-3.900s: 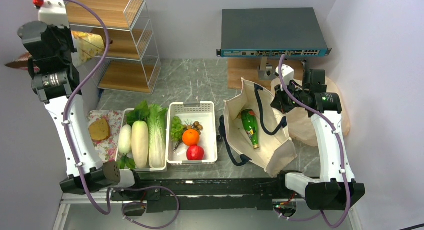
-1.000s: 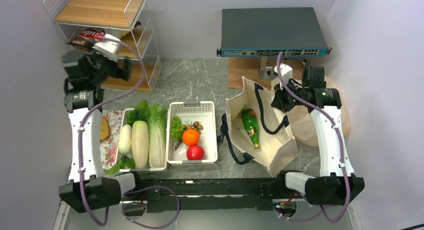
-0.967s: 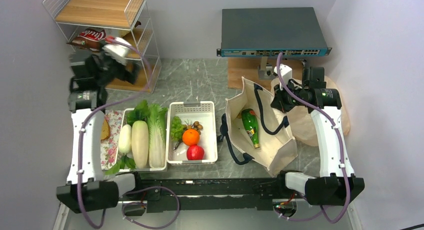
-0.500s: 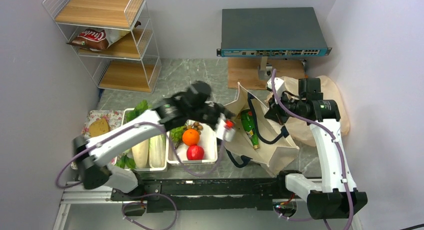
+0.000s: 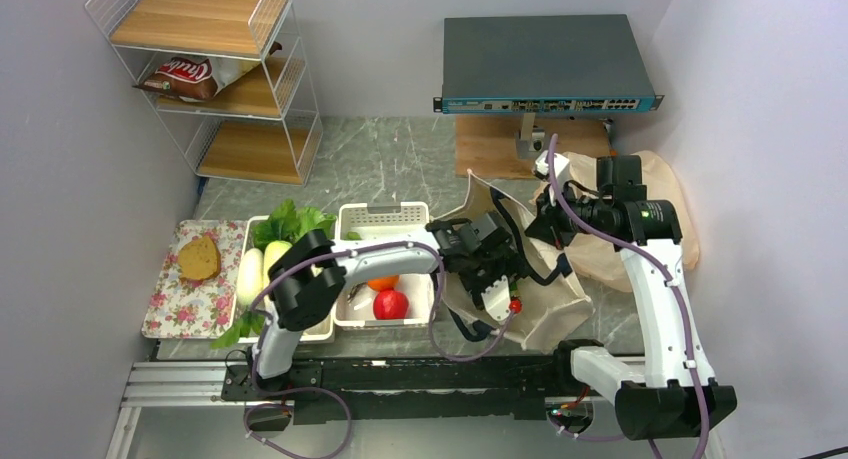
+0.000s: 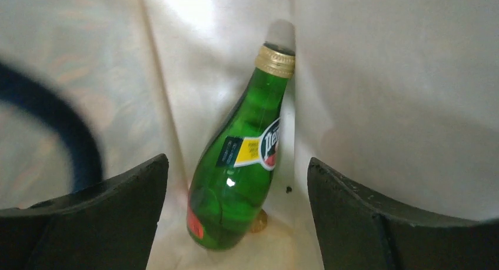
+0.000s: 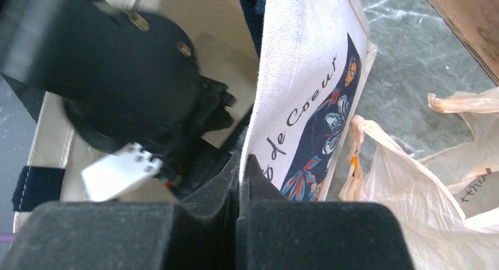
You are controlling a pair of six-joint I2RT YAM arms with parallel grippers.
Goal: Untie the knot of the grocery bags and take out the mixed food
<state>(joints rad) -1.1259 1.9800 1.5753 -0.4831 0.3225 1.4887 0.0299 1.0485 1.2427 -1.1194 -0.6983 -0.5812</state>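
The cream canvas tote (image 5: 548, 301) lies open on the table. My right gripper (image 7: 242, 161) is shut on its rim and holds that side (image 7: 306, 64) up. My left gripper (image 5: 492, 267) reaches down inside the tote and stands open. In the left wrist view its fingers (image 6: 117, 211) flank the lower body of a green bottle (image 6: 244, 158) without touching it. The bottle lies on the tote's floor with its gold cap pointing away. The peach plastic bag (image 5: 662, 194) lies crumpled behind the right arm; I cannot make out its knot.
Two white bins hold cabbage (image 5: 290, 222), two radishes (image 5: 250, 274), an orange (image 5: 384, 282) and an apple (image 5: 390, 304). Bread (image 5: 199, 257) sits on a floral tray. A red snack packet (image 5: 185, 76) lies on the wire shelf (image 5: 290, 89). A network switch (image 5: 545, 64) stands at the back.
My left arm has swung from the wire shelf across the bins and gone down into the tote, with its jaws now astride the bottle. The right gripper still holds the tote's rim.
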